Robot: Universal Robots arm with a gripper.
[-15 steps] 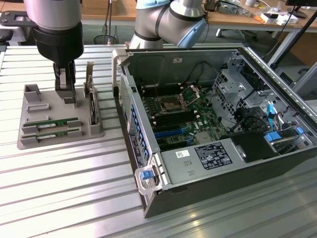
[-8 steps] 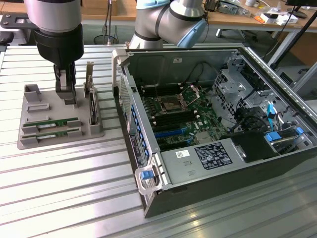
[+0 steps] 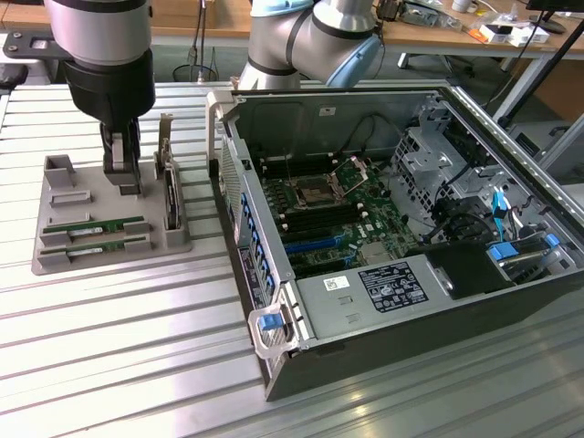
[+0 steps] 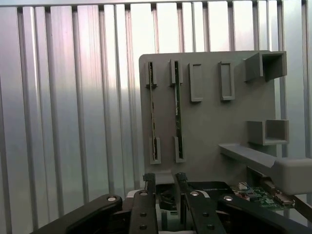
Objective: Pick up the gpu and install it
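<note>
The gripper, its jaws apart and holding nothing, stands over the back edge of the grey holder. The gpu stands upright along the side nearest the computer case, its long axis parallel to it.

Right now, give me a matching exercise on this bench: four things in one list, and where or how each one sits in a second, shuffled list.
Things:
1. green memory sticks
2. dark card
3. computer case
4. gripper

Places or states:
A. lid off, on the exterior view's right
B. low over the gray holder, beside the card
C. lying lengthwise in the holder's slots
D. standing upright on the holder's side nearest the case

Pairs: 1-C, 2-D, 3-A, 4-B
</note>
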